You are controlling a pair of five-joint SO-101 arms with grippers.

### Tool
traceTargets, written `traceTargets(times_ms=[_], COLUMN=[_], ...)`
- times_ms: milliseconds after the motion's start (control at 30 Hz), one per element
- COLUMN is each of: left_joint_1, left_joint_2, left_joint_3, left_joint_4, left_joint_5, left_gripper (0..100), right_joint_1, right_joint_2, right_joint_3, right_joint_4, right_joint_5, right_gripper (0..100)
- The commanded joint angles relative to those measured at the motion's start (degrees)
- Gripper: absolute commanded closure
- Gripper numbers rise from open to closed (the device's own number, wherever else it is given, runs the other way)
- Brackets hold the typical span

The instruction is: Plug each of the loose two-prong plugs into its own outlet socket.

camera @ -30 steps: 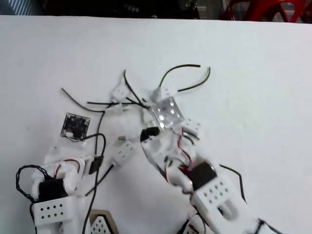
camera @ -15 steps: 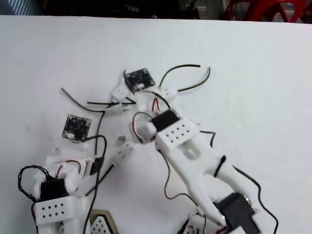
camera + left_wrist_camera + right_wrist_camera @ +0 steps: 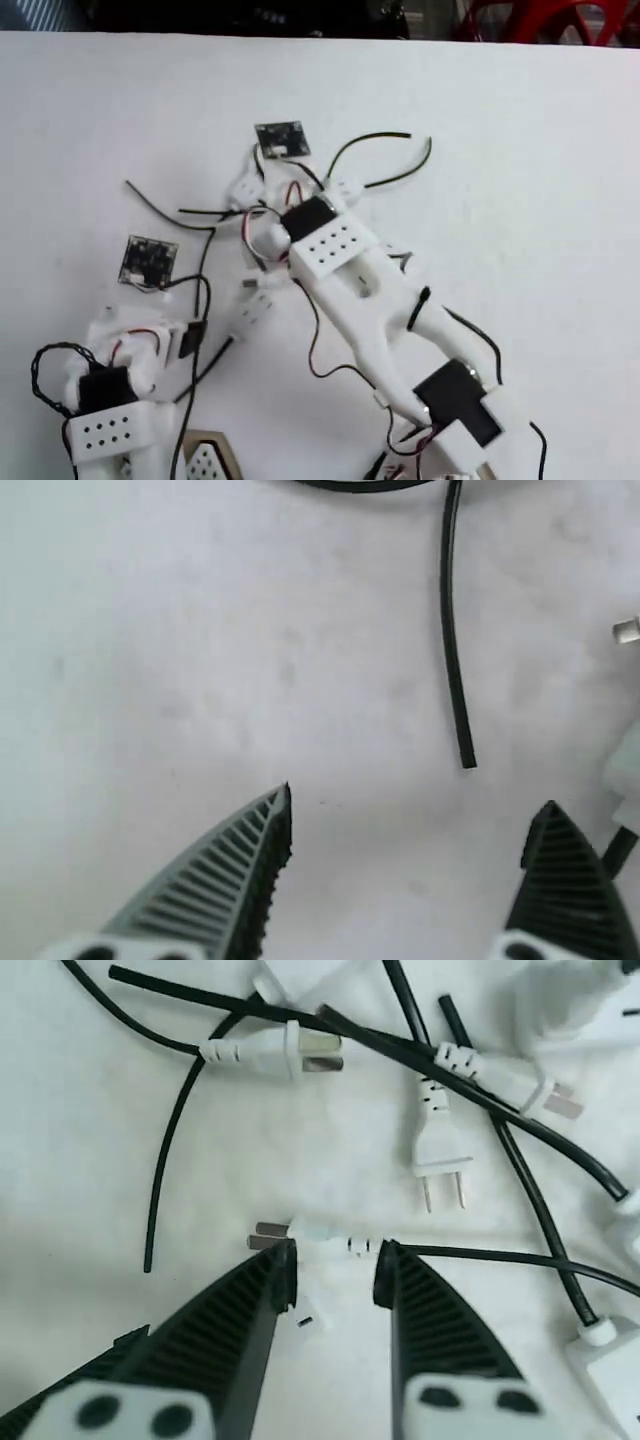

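Nearest, the left gripper (image 3: 417, 798) has its fingers spread wide with nothing between them, above bare table (image 3: 200, 630); a black cable (image 3: 452, 630) ends just beyond. The right gripper (image 3: 335, 1255) is narrowly parted, straddling a white two-prong plug (image 3: 330, 1238) that lies flat; pad contact cannot be confirmed. The long axis runs finger to finger, grey prongs past one fingertip, cord (image 3: 500, 1257) past the other. Beyond lies a second plug (image 3: 440, 1150), prongs toward the gripper.

Plug (image 3: 322, 1236) between tips of right tool (image 3: 335, 1252)
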Motion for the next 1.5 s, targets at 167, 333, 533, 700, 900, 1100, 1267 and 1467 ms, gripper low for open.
traceTargets(times_ms=[167,333,533,700,900,1100,1267,1467], left_joint_1=[-3.3,-3.2,-3.2,-3.2,-3.1,-3.1,-3.1,-3.1], left_joint_2=[-1.1,-1.1,-1.1,-1.1,-1.1,-1.1,-1.1,-1.1], left_joint_3=[-0.8,-0.7,-0.6,-0.5,-0.5,-0.4,-0.4,-0.4], left_joint_4=[-2.8,-2.7,-2.7,-2.7,-2.7,-2.7,-2.7,-2.7], left_joint_5=[0.4,0.4,0.4,0.4,0.4,0.4,0.4,0.4], left_gripper=[64,64,65,65,65,65,65,65], right_joint_1=[-0.4,-0.5,-0.6,-1.4,-2.9,-3.5,-2.9,-2.0], right_joint_2=[6.5,12.3,17.4,23.3,31.6,39.8,46.4,47.5], right_joint_3=[-10.8,-13.8,-20.1,-27.3,-35.9,-44.9,-49.6,-53.6], right_joint_4=[0.2,0.4,0.2,0.5,2.9,7.9,8.2,13.1], right_joint_5=[17.1,36.3,57.1,60.2,60.2,60.2,60.2,60.2], right_gripper=[86.4,86.5,86.5,86.1,83.7,76.5,77.3,99.0])
